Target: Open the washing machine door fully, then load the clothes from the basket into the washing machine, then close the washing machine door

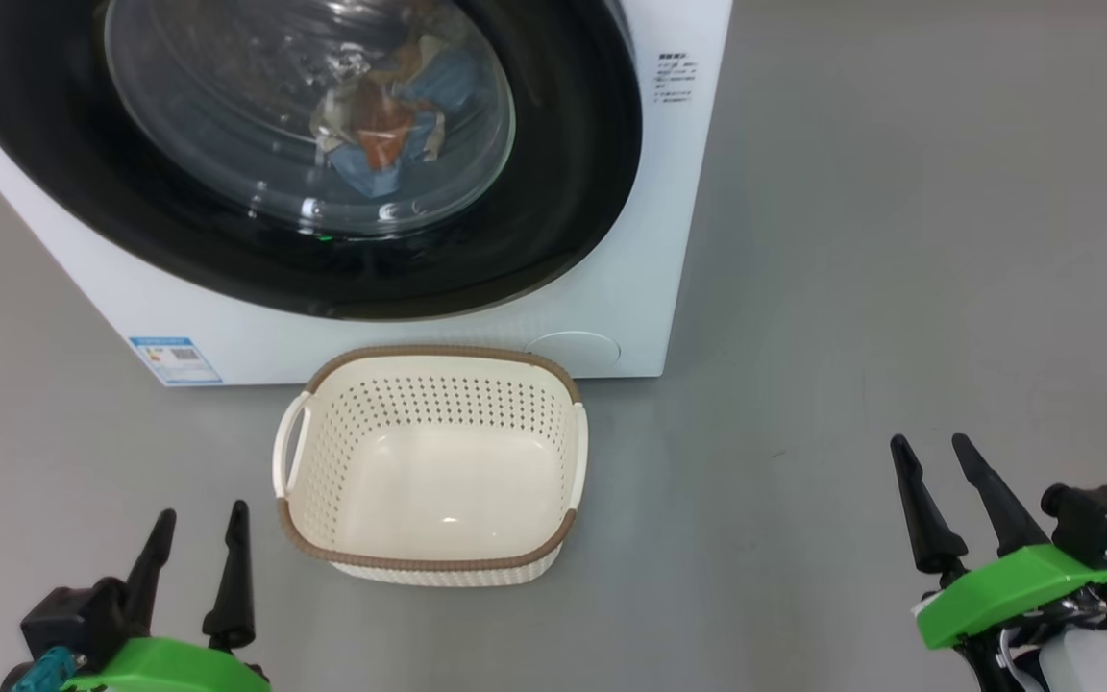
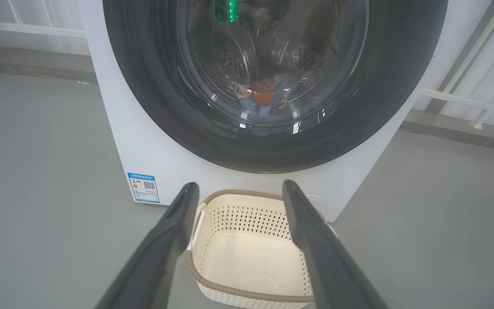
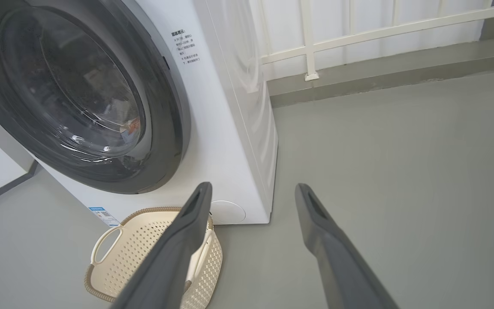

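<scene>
A: What sat at the lower left of the head view?
B: The left gripper point(image 1: 203, 511), its two dark fingers spread apart and holding nothing, low over the grey floor point(image 1: 899, 240) and well apart from the basket.
A: And the middle?
B: The cream basket point(image 1: 438, 354) stood bare, just in front of the washing machine point(image 1: 654, 240). Above it, at the upper left, the washing machine door point(image 1: 563, 192) looked shut against the white front, and the clothes point(image 1: 385, 120) lay inside, behind its glass.
A: Lower right?
B: The right gripper point(image 1: 928, 442), fingers likewise apart and empty.
A: So how far along was it?
B: By my reckoning all three steps looked done: opened, loaded, closed, with nothing left but perhaps checking the latch
</scene>
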Robot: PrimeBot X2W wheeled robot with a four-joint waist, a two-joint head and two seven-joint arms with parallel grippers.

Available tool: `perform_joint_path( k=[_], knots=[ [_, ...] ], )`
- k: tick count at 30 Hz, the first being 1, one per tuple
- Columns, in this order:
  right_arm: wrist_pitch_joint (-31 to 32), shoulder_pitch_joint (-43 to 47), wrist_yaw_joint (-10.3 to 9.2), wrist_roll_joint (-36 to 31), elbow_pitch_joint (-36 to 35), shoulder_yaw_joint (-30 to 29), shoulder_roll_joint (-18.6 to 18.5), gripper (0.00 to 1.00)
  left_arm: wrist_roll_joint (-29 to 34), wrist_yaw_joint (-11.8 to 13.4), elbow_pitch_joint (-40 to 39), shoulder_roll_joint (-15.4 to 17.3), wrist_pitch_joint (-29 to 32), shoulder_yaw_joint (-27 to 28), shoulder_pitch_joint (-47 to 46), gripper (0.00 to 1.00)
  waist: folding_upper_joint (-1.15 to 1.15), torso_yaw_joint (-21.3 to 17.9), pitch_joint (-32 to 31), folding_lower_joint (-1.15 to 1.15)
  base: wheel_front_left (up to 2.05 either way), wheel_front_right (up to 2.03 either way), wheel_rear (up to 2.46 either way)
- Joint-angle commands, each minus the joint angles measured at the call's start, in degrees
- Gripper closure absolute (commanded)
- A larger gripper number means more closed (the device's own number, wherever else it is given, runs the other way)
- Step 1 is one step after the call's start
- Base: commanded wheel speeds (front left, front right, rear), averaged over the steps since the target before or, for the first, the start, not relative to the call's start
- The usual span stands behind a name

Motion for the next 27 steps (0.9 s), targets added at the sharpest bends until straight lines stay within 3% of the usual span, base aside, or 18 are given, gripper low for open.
perform_joint_path(
  k=[1, 26, 27],
  knots=[
    [-0.27, 0.92, -0.32, 0.14, -1.67, 0.82, -0.22, 0.00, -0.25, -0.09, -1.02, 1.76, -0.36, 2.29, -0.38, 0.00, 0.00, -0.71, -0.76, 0.00, 0.00, 0.00, 0.00],
    [-0.27, 4.96, -0.32, -0.46, -3.44, -1.84, 0.30, 0.00, 0.60, -0.09, -1.21, 1.84, -0.36, 4.87, 1.78, 0.00, 0.00, -2.20, -2.09, 0.00, 0.00, 0.00, 0.00],
    [0.00, 5.21, 0.00, -0.09, -2.04, -2.75, 0.87, 1.00, 0.06, 0.00, 0.02, 0.75, 0.01, 2.77, 2.73, 1.00, 0.00, -2.22, -2.08, 0.00, 0.00, 0.00, 0.00]
  ],
)
